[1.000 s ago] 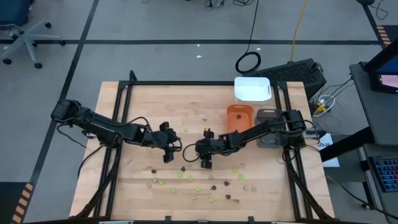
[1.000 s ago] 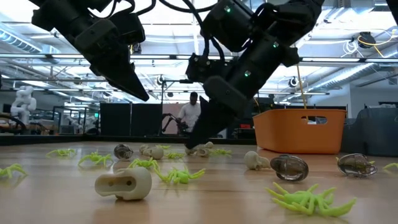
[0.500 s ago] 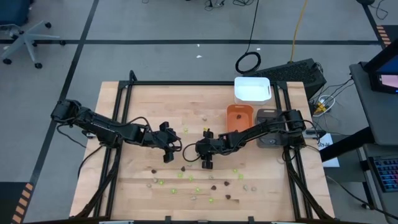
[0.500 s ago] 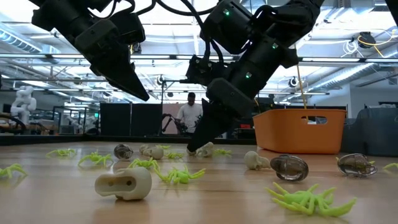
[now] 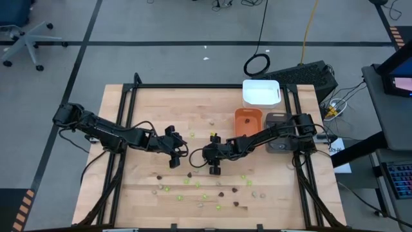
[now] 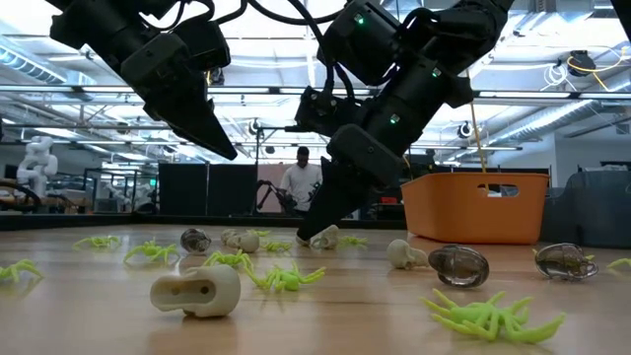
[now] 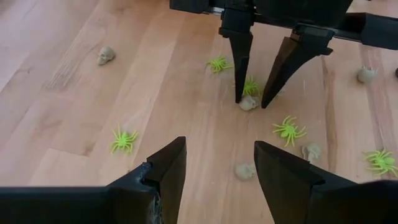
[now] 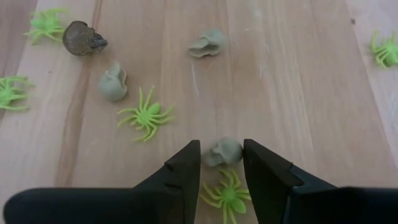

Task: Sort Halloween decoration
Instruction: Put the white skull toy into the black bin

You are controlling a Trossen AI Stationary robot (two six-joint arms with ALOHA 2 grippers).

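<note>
The Halloween decoration lies scattered on the wooden table (image 5: 148, 103): lime-green spiders (image 8: 148, 116), dark brown skulls (image 8: 84, 37) and pale skulls (image 8: 113, 84). My right gripper (image 8: 222, 163) is near the table's middle, slanting down, shut on one pale skull (image 8: 222, 151), which also shows in the left wrist view (image 7: 249, 102). My left gripper (image 7: 217, 168) hangs open above the table just left of it, with nothing between its fingers. My right gripper pinches the pale skull by its two sides (image 8: 239, 149) between its two fingertips (image 7: 239, 93). The fingers slant down from the table's right side. The skull rests on the table, with a green spider (image 8: 227, 193) lying just behind it under the gripper.
An orange tray (image 5: 248, 120), a white tray (image 5: 261, 92) and a grey tray (image 5: 278, 122) stand at the table's far right. More spiders and skulls (image 5: 219, 193) lie toward the near edge. A person (image 6: 299, 182) stands in the room beyond the table.
In the low view my right gripper's near finger has drawn in a little toward the pale skull, which now shows more fully at its tip. The skull has stayed on the table.
</note>
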